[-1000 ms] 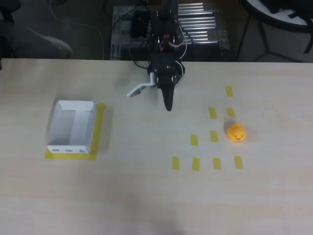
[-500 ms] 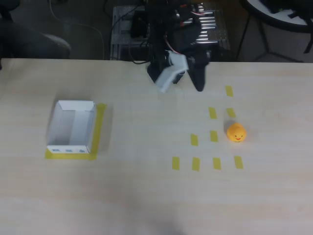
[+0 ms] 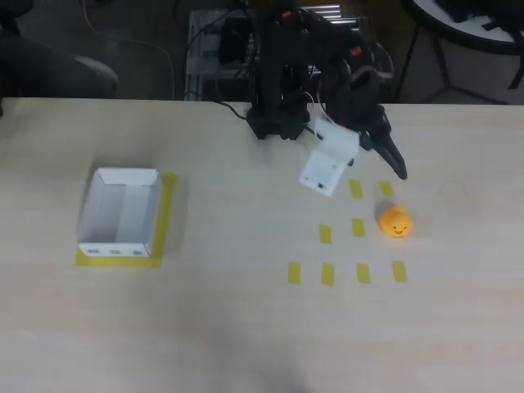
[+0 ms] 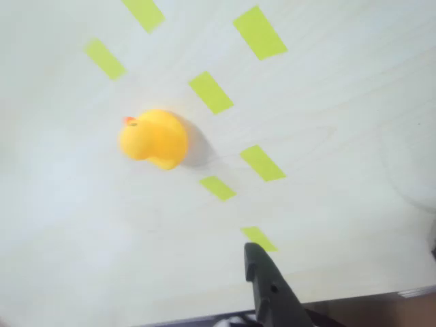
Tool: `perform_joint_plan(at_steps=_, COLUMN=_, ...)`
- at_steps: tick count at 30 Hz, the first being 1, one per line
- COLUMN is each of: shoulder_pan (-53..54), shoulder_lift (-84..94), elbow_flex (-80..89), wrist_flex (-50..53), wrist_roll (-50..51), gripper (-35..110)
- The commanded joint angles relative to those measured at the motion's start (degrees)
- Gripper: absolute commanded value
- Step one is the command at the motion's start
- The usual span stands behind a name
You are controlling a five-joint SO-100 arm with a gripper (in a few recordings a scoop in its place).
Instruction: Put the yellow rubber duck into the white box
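The yellow rubber duck (image 3: 396,222) stands on the table at the right, among yellow tape marks. In the wrist view the duck (image 4: 155,138) sits left of centre, its beak pointing up-left. My gripper (image 3: 364,173) hovers just up-left of the duck, open wide, with its white plate finger (image 3: 327,169) to the left and its black finger (image 3: 396,164) right above the duck. Nothing is between the jaws. The black fingertip (image 4: 259,262) shows at the bottom of the wrist view. The white box (image 3: 115,249) stands far off at the left, with nothing inside.
Several yellow tape rectangles (image 3: 358,228) lie in rows around the duck. A yellow tape frame (image 3: 167,214) underlies the box. The arm's base (image 3: 278,123) stands at the table's far edge, with cables and a metal rack behind it.
The arm has swung right from the table's middle toward the duck. The jaws have spread wider. The duck and the box have not moved.
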Motion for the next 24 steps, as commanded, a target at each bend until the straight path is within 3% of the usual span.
perform_joint_plan(at_steps=1, shoulder_pan=-3.3, shoulder_lift=-6.2, elbow_flex=-7.1, wrist_flex=-0.7, wrist_roll=-2.0, gripper=58)
perform_joint_plan(at_steps=14, shoulder_pan=-5.2, shoulder_lift=-30.2, elbow_flex=-29.2, wrist_flex=1.3, wrist_roll=-1.1, gripper=58)
perform_joint_plan(at_steps=24, shoulder_pan=-7.1, shoulder_lift=-41.7, elbow_flex=-34.6, wrist_flex=0.4, wrist_roll=-1.1, gripper=57)
